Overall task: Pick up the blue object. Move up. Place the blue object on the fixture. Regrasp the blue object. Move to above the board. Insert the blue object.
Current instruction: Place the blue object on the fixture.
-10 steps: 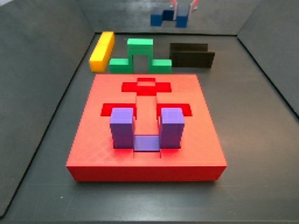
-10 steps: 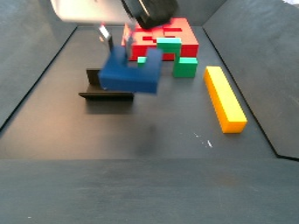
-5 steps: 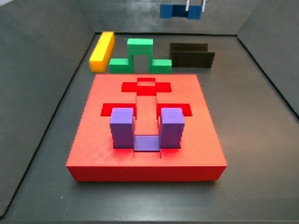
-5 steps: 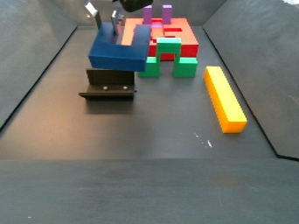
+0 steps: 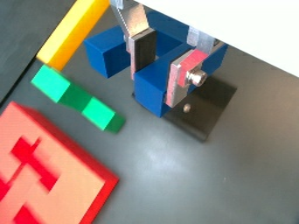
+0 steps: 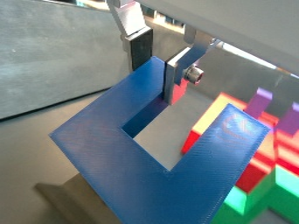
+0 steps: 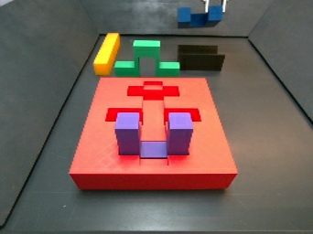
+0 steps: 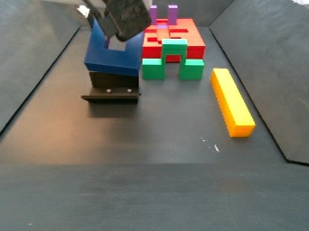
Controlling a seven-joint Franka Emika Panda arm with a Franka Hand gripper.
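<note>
The blue object (image 5: 149, 80), a dark blue U-shaped block, hangs tilted in the air with my gripper (image 5: 163, 61) shut on one of its prongs. One finger sits in the slot and the other presses the prong's outer face. It fills a wrist view (image 6: 152, 153) under the gripper (image 6: 160, 66). In both side views the blue object (image 7: 196, 14) (image 8: 111, 52) is above the black fixture (image 7: 202, 57) (image 8: 111, 90), with the gripper (image 8: 121, 18) partly cut off by the frame edge. The red board (image 7: 153, 137) lies nearer the front.
A purple U-shaped block (image 7: 153, 132) stands in the board's slot. A green block (image 7: 149, 55) and a yellow bar (image 7: 108, 52) lie beyond the board, beside the fixture. Grey walls enclose the dark floor. The yellow bar (image 8: 232, 101) also lies along one side.
The gripper has risen with the blue object, which was already held a little lower in the air a second ago. The object now hangs higher and more tilted.
</note>
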